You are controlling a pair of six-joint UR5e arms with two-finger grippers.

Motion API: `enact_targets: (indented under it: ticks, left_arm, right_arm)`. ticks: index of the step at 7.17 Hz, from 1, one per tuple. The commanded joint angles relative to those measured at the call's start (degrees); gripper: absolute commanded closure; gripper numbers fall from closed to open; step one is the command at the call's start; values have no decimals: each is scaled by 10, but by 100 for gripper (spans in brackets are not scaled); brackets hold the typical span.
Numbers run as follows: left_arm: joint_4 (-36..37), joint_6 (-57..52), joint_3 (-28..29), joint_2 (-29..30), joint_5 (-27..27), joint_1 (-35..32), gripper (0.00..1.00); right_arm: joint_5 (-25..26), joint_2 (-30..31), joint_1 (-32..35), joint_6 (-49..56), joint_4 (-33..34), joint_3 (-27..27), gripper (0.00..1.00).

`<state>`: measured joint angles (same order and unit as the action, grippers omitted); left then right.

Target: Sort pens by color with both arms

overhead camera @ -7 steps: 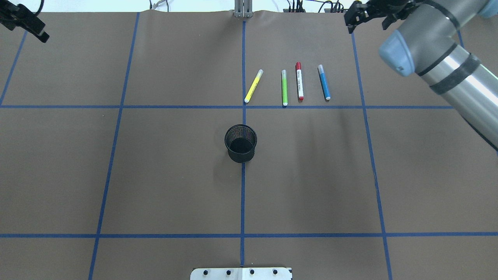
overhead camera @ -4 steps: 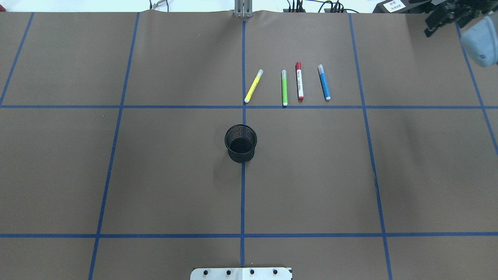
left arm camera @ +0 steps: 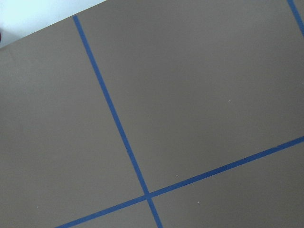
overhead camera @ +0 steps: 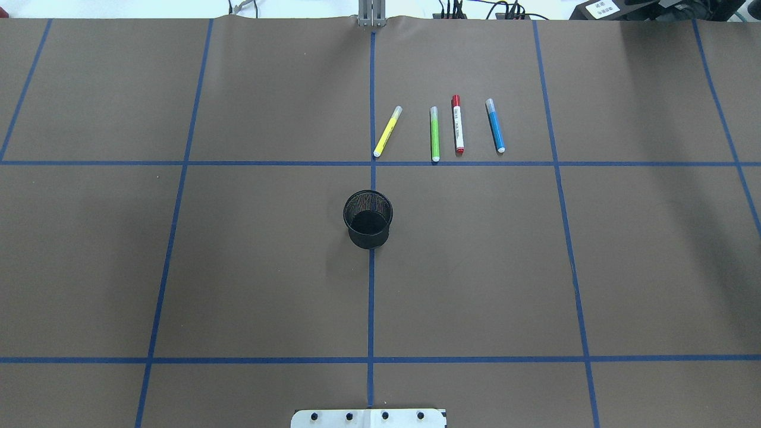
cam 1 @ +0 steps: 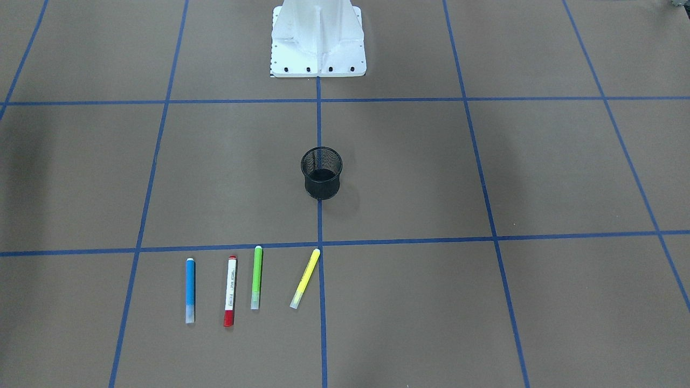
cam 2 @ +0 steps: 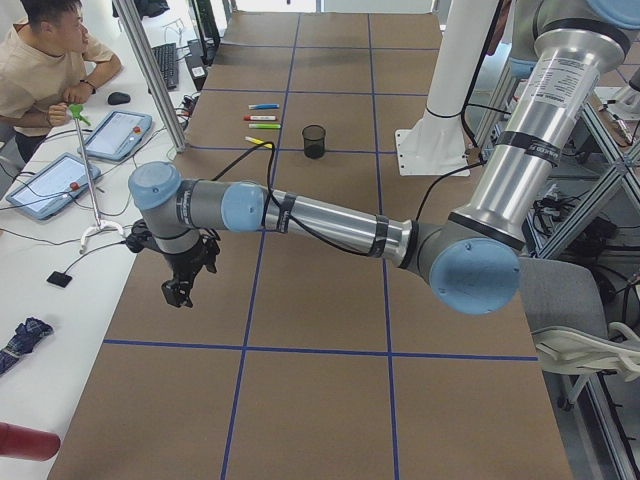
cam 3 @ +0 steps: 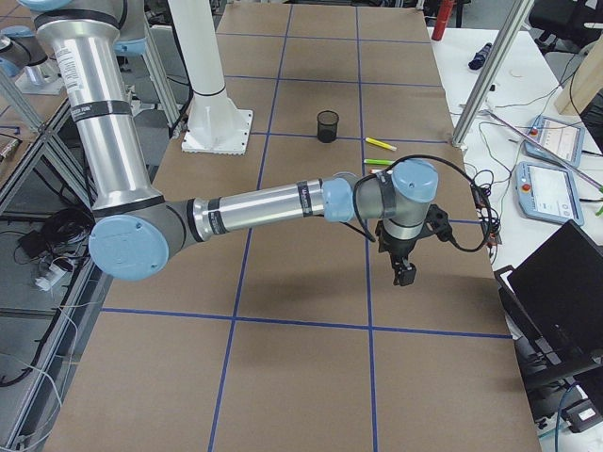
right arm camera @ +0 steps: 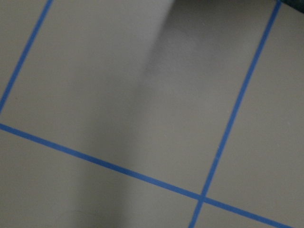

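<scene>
Brown-paper table (overhead camera: 178, 267), blue tape grid (overhead camera: 371, 297): black mesh cup (overhead camera: 368, 219) at centre; at its one o'clock lie yellow pen (overhead camera: 387, 131), green pen (overhead camera: 434, 134), red-ended pen (overhead camera: 458, 125), blue pen (overhead camera: 495, 126). Left gripper (cam 2: 178, 290) and right gripper (cam 3: 404, 273) hang near the table's ends; whether either is apart or together cannot be told.

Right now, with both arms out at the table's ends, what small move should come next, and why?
Probably swing the right gripper in toward the blue pen. That pen lies outermost, on this arm's side, in the row of pens, all of which are on the right half of the table. The gripper hangs above the table's end, well away from them.
</scene>
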<state>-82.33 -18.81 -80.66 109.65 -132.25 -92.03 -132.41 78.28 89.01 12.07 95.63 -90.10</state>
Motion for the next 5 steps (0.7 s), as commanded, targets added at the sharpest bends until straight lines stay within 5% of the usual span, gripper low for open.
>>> enact_targets:
  ticks: [1,3,5]
  left_arm:
    - [-95,-5,2,-92,2,-23,1]
    - [-90,71,-8,-108,1,-24,1]
    - [-88,112,-81,-175,-2,-24,0]
  right_arm:
    - [0,49,23,9,-7,0,0]
    - [2,57,25,8,-7,-3,0]
    - [2,57,24,1,-7,-6,0]
